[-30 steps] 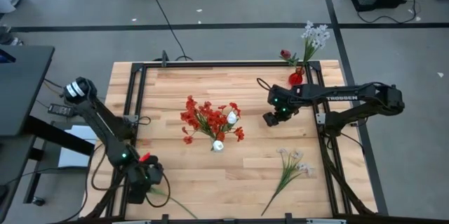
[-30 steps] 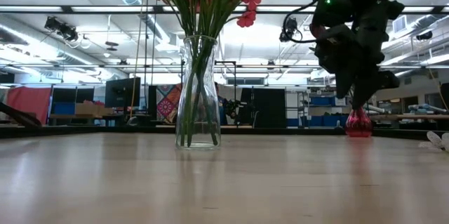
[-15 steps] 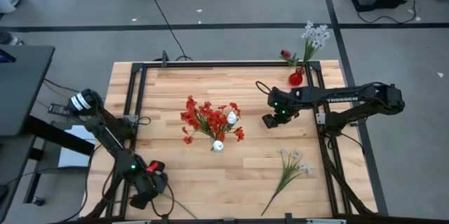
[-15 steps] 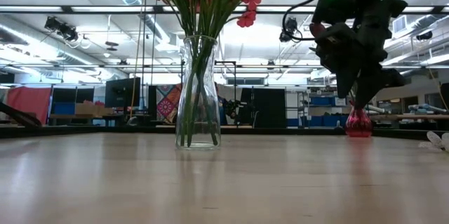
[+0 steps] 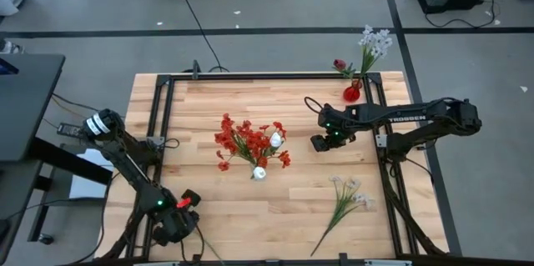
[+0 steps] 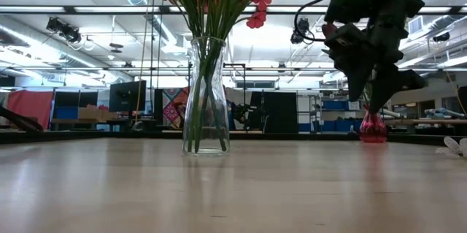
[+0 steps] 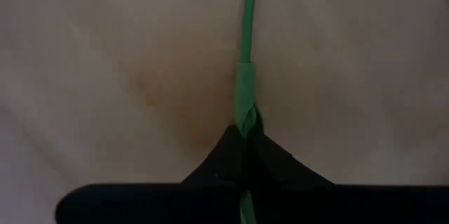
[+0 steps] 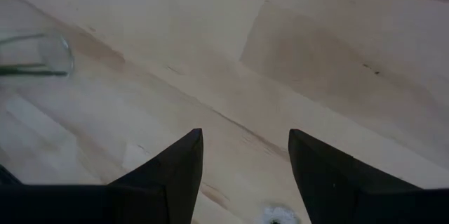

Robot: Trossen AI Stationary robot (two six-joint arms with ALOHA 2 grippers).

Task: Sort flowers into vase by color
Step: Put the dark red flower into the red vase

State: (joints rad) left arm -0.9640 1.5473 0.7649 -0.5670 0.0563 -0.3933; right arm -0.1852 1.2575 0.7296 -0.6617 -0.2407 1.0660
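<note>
On my far left, the left claw sits low at the near left corner of the tabletop. Through its wrist camera I see its dark fingers pinched together on a thin green stem lying on the wood, so it is closed around that stem. From above, a short piece of the same stem runs off toward the near edge; I cannot see what blossom it carries.

Moving right, the clear glass vase stands upright near the middle of the tabletop, holding the red flowers with a few white buds among them.

Further right, the right claw hangs above the wood, well apart from the vase, its two fingers spread wide with nothing between them.

Near the front right lies a pale spray flat on the tabletop. At the far right corner a small red vase stands upright, holding white blossoms and one dark maroon bud.
</note>
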